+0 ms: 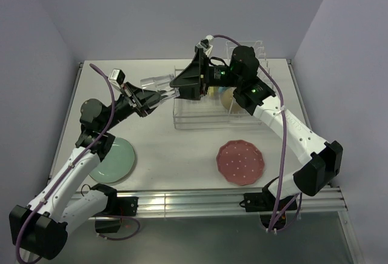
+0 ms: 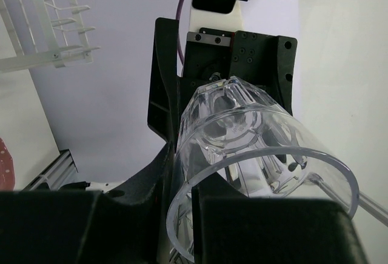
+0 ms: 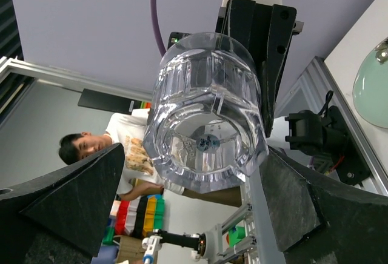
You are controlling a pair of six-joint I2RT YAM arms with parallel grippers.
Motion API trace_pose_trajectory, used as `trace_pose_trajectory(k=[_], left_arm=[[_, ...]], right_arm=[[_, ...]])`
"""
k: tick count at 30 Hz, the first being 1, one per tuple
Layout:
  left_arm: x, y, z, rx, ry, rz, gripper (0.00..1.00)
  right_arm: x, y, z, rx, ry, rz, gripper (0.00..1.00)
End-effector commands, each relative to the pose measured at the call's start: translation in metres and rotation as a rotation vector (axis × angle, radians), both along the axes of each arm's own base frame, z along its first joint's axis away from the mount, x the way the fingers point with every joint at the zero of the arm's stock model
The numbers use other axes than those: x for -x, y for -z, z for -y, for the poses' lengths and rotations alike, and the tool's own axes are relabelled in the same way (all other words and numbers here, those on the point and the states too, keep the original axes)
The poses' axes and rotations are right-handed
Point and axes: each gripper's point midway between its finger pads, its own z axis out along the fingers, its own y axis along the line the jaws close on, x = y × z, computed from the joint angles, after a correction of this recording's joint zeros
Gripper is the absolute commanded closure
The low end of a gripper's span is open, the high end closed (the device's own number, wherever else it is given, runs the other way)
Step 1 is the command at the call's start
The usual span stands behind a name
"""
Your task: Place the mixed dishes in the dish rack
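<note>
My left gripper (image 1: 159, 97) is shut on the rim of the clear glass (image 1: 156, 85), one finger inside and one outside, and holds it on its side in the air left of the dish rack (image 1: 203, 118). In the left wrist view the glass (image 2: 254, 149) fills the jaws (image 2: 182, 215). My right gripper (image 1: 177, 85) is open, its fingers on either side of the glass base (image 3: 206, 112), with a gap on the left side (image 3: 194, 209). The mint-green plate (image 1: 113, 160) and the pink dotted plate (image 1: 240, 161) lie on the table. A cream bowl (image 1: 228, 99) sits in the rack.
The right arm hides much of the rack's inside; no mugs show. The rack's upright slots (image 2: 54, 28) show at the left wrist view's upper left. The mint plate edge (image 3: 371, 88) shows at the right wrist view's right. A metal rail (image 1: 200, 202) runs along the near table edge.
</note>
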Motion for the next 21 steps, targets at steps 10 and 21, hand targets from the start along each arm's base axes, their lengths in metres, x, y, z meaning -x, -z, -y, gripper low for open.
trace_pose_trajectory(k=[10,21], left_arm=[[0.02,-0.016,0.001,0.054,0.016,0.071,1.0],[0.029,-0.013,-0.002,0.053,0.024,0.081,1.0]], right_arm=[[0.004,-0.017,-0.008,-0.044,-0.003,0.067,0.07],[0.004,-0.014,-0.016,-0.048,0.007,0.023,0.11]])
